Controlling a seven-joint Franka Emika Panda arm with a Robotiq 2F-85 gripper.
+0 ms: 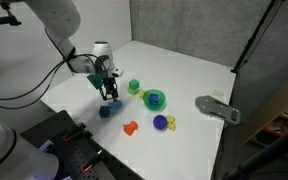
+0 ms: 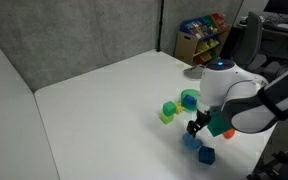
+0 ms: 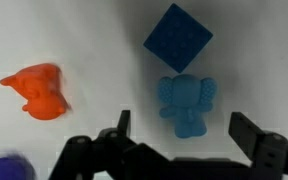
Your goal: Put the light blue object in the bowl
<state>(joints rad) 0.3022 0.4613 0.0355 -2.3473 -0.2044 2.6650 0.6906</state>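
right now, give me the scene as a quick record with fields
gripper: open, jaws above the light blue object
light blue object: on the table, next to dark blue cube, not in bowl
bowl: green, upright, apart from gripper
other toys: orange toy, purple ball, green block

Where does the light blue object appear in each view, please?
In an exterior view: the light blue object sits left of centre, under the hand.
In an exterior view: the object is lower right, just below the hand.
Wrist view: the object is right of centre, between the hand's open fingers.
Shared landmark: the dark blue cube beside it.
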